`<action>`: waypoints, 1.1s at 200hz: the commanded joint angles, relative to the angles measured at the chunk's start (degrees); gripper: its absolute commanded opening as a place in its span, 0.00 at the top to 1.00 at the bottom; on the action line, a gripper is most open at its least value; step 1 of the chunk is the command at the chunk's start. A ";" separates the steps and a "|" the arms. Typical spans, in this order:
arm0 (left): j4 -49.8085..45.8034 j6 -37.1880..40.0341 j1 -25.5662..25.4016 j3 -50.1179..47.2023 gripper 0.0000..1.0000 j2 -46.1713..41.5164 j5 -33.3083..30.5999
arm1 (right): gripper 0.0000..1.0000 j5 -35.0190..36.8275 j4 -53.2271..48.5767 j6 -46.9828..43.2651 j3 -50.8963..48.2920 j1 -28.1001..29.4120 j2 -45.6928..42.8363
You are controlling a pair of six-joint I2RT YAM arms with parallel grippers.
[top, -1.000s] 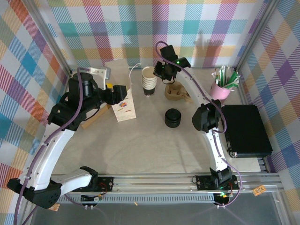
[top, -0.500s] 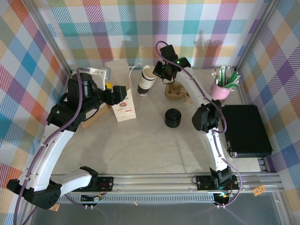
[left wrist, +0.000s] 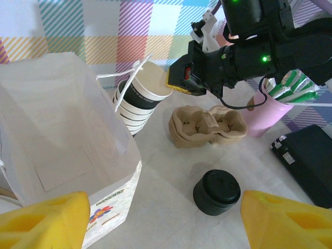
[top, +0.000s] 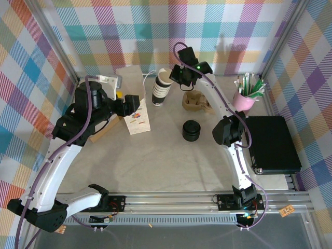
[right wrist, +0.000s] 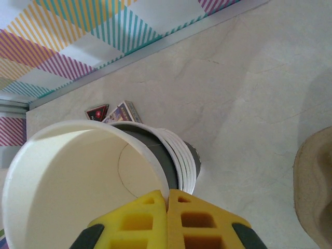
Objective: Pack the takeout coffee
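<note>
1. Setting: plaid-papered walls (top: 155,31) enclose a pale, stone-patterned bench (top: 166,161).
2. Left side: the left end effector (left wrist: 163,199) hovers with its fingers spread wide and nothing gripped. It sits just in front of the white paper bag (left wrist: 62,135), which stands upright with its mouth open.
3. Centre: the takeout coffee cup (left wrist: 148,91), lidless at present, is the top cup of the cup stack (left wrist: 129,119). It is tilted and partly drawn out, just right of the bag.
4. The right end effector (right wrist: 167,207) is pinched fully closed, with that cup's rim wall nipped between its fingers.
5. Draw the cup out along its own axis, not sideways. The stack appears to lean with it and may tip.
6. Verify that a single cup separates, since the nested cups fit closely and a second one may ride up.
7. Right of centre: the black lid stack (top: 191,130) stands apart, with the pulp carrier (top: 196,100) behind it. Set the cup upright near the lids, because it needs a lid before bagging.
</note>
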 commanded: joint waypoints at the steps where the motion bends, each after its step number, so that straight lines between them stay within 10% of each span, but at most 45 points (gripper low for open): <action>1: 2.00 0.86 -0.28 -0.99 0.24 -1.24 -0.90 | 1.00 0.59 0.61 -0.46 2.34 0.41 -2.37; 220: 2.38 -4.12 -0.25 -0.63 0.28 0.14 0.42 | 1.00 1.75 -3.30 -4.60 2.63 0.37 -15.28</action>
